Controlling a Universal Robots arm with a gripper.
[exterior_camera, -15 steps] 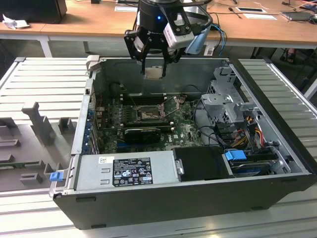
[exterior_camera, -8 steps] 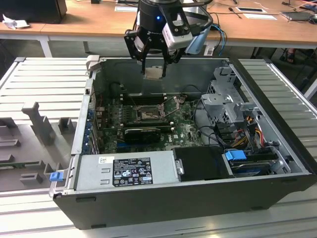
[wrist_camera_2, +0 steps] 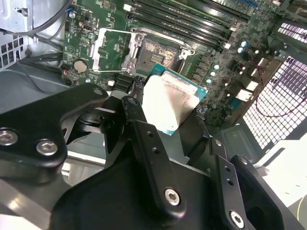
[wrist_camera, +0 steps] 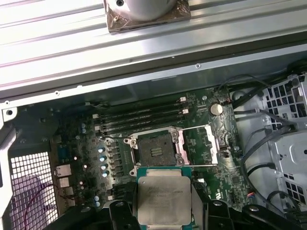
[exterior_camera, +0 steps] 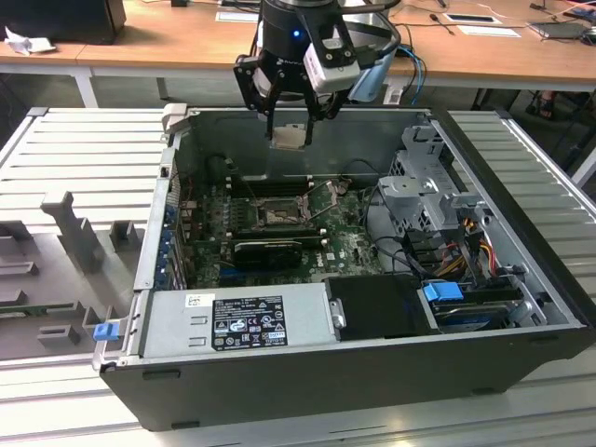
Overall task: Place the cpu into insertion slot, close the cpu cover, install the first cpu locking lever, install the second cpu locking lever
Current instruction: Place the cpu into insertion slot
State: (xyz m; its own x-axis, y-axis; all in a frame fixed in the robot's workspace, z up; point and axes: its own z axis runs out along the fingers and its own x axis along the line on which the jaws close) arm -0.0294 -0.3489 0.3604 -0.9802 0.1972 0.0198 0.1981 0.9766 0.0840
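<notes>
Even overhead room light falls across the ribbed grey table [exterior_camera: 84, 158] [exterior_camera: 521, 186] in the exterior view, while the interior of the open computer case sits in soft shadow. A small blue light glows on the arm [exterior_camera: 296, 35]. In the second wrist view the cpu [wrist_camera_2: 168, 96] glares almost white, the black gripper [wrist_camera_2: 170, 112] clamped on it looms dark but sharp, and a perforated panel [wrist_camera_2: 278, 96] is overexposed. In the first wrist view the motherboard [wrist_camera: 76, 139] looks dim and slightly hazy.
</notes>
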